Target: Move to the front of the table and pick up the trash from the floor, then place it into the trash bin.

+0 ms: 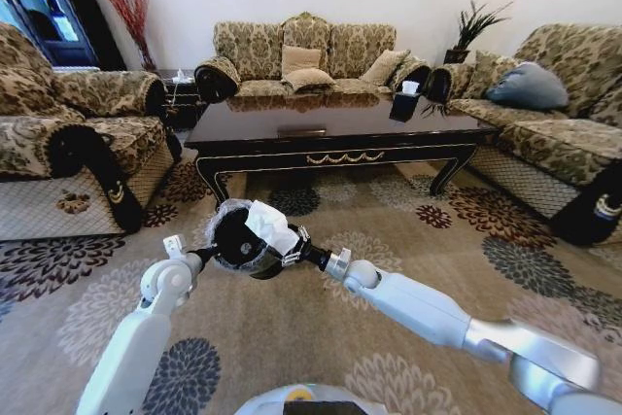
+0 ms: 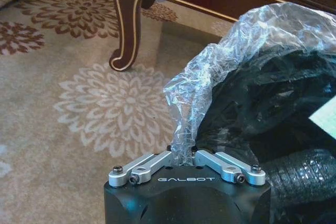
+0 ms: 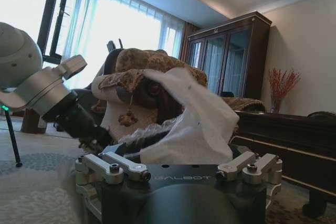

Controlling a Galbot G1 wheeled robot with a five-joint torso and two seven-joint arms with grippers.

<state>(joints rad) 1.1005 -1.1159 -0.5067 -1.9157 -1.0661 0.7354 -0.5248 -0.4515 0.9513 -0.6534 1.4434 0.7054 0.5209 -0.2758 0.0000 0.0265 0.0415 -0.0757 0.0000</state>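
The left tool pinches the crinkly clear bag folded over the rim of the black bin, its 2 fingers pressed together on a fold of plastic, and holds the bin up off the floor. In the left wrist view the liner rises straight from between the fingers, with the bin's dark inside just beyond them.

The right tool meets the bin from the opposite side, at its rim. A crumpled white paper wad sits at the bin's mouth, right beside this tool; in the right wrist view the wad stands up between the spread linkage of the fingers, which stand wide apart and do not grip it.

Both tools hang close together over the flowered carpet, with the bin between them. The desk stands well ahead of the tools, its curved leg and gold trim beyond the left tool. A small dark box with white tissue rests near the desk's far right corner. Sofas ring the desk on 3 sides.
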